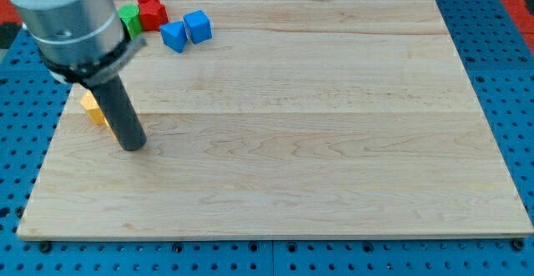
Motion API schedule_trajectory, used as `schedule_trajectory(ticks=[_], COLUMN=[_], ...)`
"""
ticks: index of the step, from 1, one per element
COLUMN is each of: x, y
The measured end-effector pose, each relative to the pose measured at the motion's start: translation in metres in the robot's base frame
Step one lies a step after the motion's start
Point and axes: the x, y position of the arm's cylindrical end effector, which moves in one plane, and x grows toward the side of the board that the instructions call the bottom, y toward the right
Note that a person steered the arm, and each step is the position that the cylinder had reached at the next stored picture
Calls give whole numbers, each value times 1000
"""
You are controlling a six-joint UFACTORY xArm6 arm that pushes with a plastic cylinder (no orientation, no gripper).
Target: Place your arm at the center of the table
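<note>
My tip (133,145) rests on the wooden board (334,143) at the view's left, well left of the board's middle. An orange-yellow block (92,107) lies just up and left of the tip, partly hidden by the rod. At the view's top left sit a red block (150,7), a green block (129,19) partly hidden by the arm's grey body, a blue triangular block (173,36) and a blue cube (198,26). All of these lie above the tip.
The board lies on a blue perforated surface (509,76). The arm's grey cylinder (71,17) covers the board's top left corner.
</note>
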Motion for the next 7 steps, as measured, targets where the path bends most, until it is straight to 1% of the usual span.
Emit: schedule_trajectory(ticks=[1, 2, 4, 5, 7], x=[-22, -25, -78, -82, -62], y=[-33, 16, 129, 163, 158])
